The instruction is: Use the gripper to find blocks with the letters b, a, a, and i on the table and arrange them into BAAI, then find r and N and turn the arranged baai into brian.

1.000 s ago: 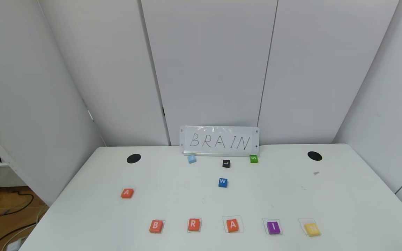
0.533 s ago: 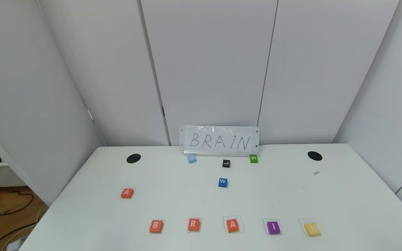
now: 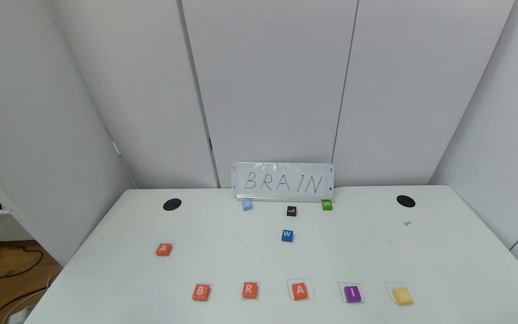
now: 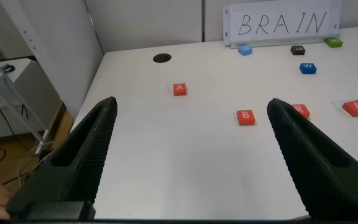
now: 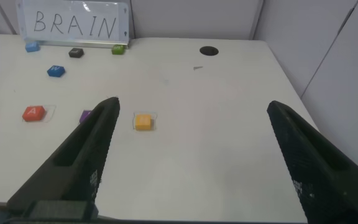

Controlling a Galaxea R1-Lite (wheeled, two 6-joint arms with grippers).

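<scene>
So here's your setup: the table [image 3: 443, 252] has a row along the near edge reading B [image 3: 201, 292], R [image 3: 250, 290], A [image 3: 300, 291], I [image 3: 352, 294], N [image 3: 402, 296], running from your robot's left to its right, each one spaced apart from the next. R, A and I sit inside their pen-drawn squares, B sits mostly in its outline, and the yellow N has slid toward the near right corner of its square, overlapping the line. The second orange-red A [image 3: 163, 249] is off on its own, further back and to the left of the row. Behind all that you've got a blue W block [image 3: 287, 235] mid-table, then a pale blue block [image 3: 247, 205], a black L block [image 3: 291, 211] and a green S block [image 3: 327, 204] just in front of the BRAIN sign [image 3: 283, 181] propped against the wall. Your left gripper [image 4: 191, 155] hovers over the near left part of the table, fingers spread wide with nothing between them. Your right gripper [image 5: 194, 155] is the same deal over the near right side: fingers apart, holding nothing.
</scene>
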